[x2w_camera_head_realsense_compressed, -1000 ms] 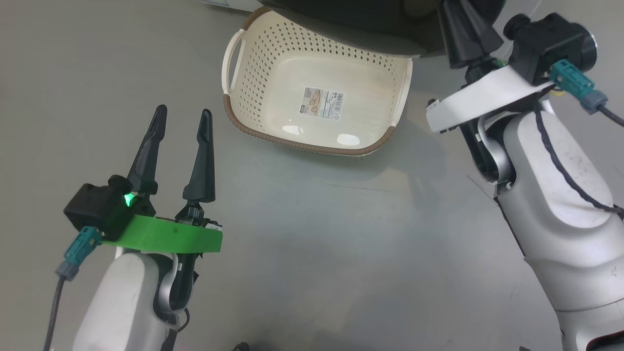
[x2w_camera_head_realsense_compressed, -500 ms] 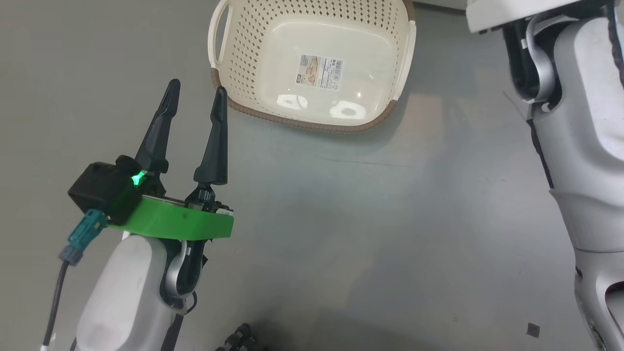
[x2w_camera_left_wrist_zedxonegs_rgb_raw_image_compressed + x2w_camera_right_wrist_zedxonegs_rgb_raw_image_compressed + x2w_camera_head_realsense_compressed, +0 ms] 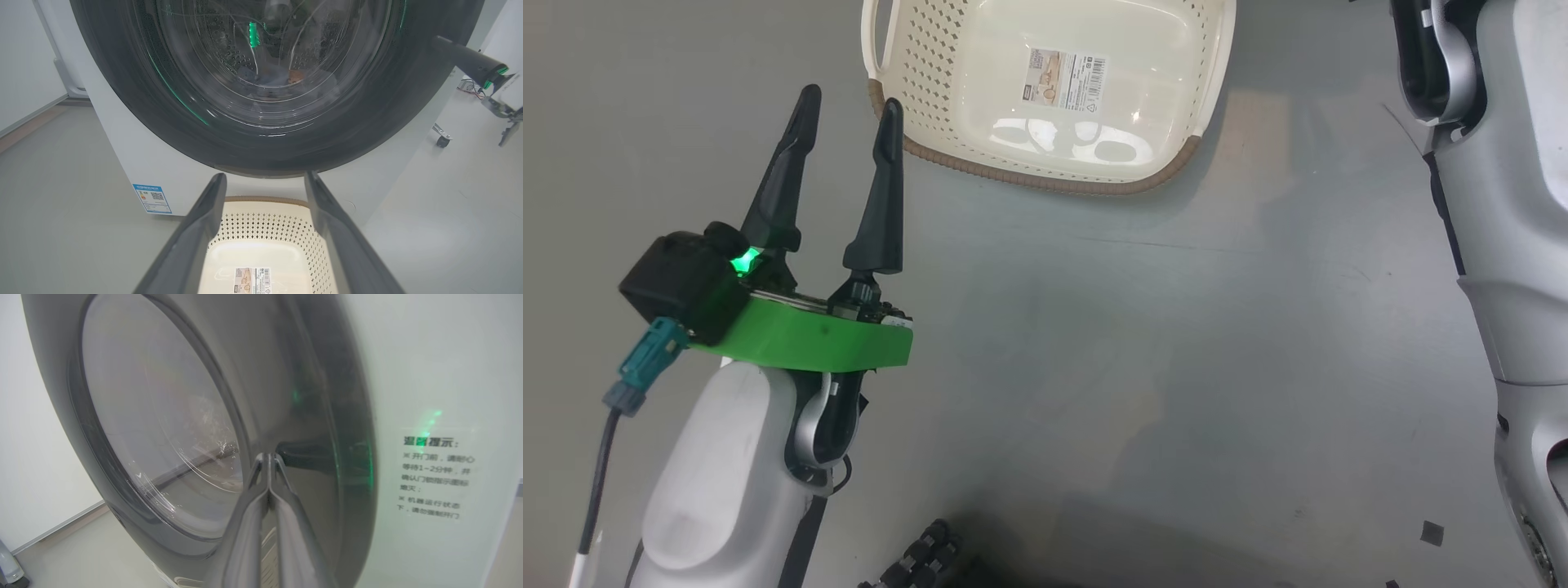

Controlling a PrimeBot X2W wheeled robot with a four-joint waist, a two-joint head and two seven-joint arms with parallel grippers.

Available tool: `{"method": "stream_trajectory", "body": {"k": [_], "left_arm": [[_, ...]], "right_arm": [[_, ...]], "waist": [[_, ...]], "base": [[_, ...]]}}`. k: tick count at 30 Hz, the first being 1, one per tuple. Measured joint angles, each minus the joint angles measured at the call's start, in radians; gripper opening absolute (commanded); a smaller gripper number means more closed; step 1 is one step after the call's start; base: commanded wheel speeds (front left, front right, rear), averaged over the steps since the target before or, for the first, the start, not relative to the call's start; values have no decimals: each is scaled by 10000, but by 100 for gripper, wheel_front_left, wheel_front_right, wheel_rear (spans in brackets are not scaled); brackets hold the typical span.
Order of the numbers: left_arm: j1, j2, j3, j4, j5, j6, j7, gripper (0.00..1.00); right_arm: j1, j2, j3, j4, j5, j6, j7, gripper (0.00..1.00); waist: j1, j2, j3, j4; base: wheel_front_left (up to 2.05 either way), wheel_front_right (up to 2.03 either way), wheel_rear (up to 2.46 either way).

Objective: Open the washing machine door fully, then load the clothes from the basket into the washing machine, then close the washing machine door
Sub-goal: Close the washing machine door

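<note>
Left gripper (image 3: 849,100) spread wide, holding nothing, near-left of the bare basket (image 3: 1029,175) on the floor. Washing machine door (image 3: 122,102) just beyond the basket, clothes (image 3: 282,77) behind its glass. Right gripper (image 3: 267,457) was clenched, tips at the door's right rim, contact unclear.

A printed notice (image 3: 435,477) on the white front of the washing machine (image 3: 429,367), just right of the washing machine door (image 3: 163,437), is headed 温馨提示. Its blurred lines begin 开门前 and include 1~2分钟. At the machine's lower left front corner a blue label (image 3: 152,199) carries a QR code, its print too small to read. A sticker (image 3: 1067,79) on the floor of the basket (image 3: 915,90) bears a barcode, wording illegible.
</note>
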Motion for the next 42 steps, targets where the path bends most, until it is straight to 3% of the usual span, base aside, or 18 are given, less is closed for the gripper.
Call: {"method": "stream_trajectory", "body": {"k": [10, 21, 33, 34, 35, 36, 42], "left_arm": [[9, 15, 313, 270, 4, 0, -13, 100], [130, 138, 704, 504, 92, 0, -13, 100], [791, 272, 911, 667, 205, 0, -13, 100], [850, 276, 934, 671, 217, 0, -13, 100], [902, 272, 1003, 683, 219, 0, -13, 100], [940, 272, 1093, 698, 219, 0, -13, 100], [1276, 401, 1530, 880, 291, 0, -13, 100]], "right_arm": [[107, 144, 56, 790, 236, 322, -205, 0], [1506, 359, 171, 1569, 566, 706, -362, 0], [2626, 516, 165, 1990, 788, 909, -380, 0], [2709, 535, 140, 1988, 817, 909, -380, 18], [2785, 556, 98, 1975, 825, 909, -380, 49], [2865, 579, 35, 1935, 826, 907, -380, 100], [3387, 696, -140, 1649, 838, 905, -380, 100]], "waist": [[0, 0, -291, -120], [0, 0, -1121, -387], [0, 0, -2194, -758], [0, 0, -2289, -795], [0, 0, -2384, -832], [0, 0, -2483, -868], [0, 0, -3064, -1096]], "base": [[0, 0, 0], [0, 0, 0], [0, 0, 0], [0, 0, 0], [0, 0, 0], [0, 0, 0], [0, 0, 0]]}}
